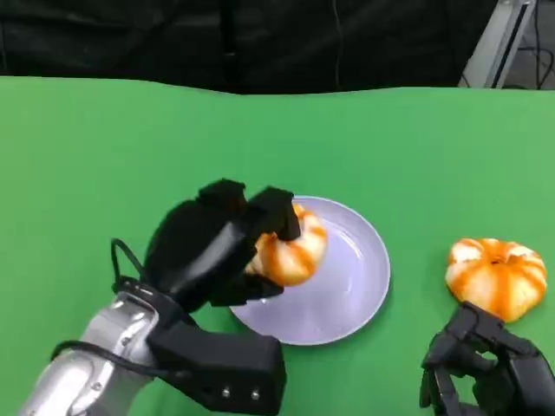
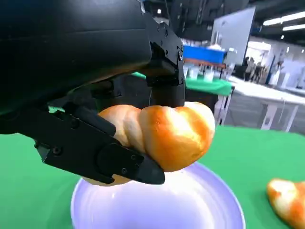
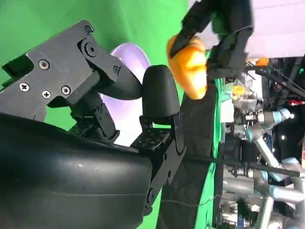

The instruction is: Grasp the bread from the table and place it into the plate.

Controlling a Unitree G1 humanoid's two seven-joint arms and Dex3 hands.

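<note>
- Right hand (image 1: 490,373) at the near tabletop edge, fingers curled in on nothing; idle.
- A second bun (image 1: 496,276) lies just beyond it, on the cloth.
- Left hand (image 1: 217,247) grips the bread (image 1: 293,247) above the plate (image 1: 347,299), near its left rim.
- Judgement: shift toward plate centre, lower until touching, then release.

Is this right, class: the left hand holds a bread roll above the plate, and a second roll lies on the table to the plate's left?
No. The left hand holds a bread roll above the plate, but the head view shows the second roll on the plate's right.
</note>
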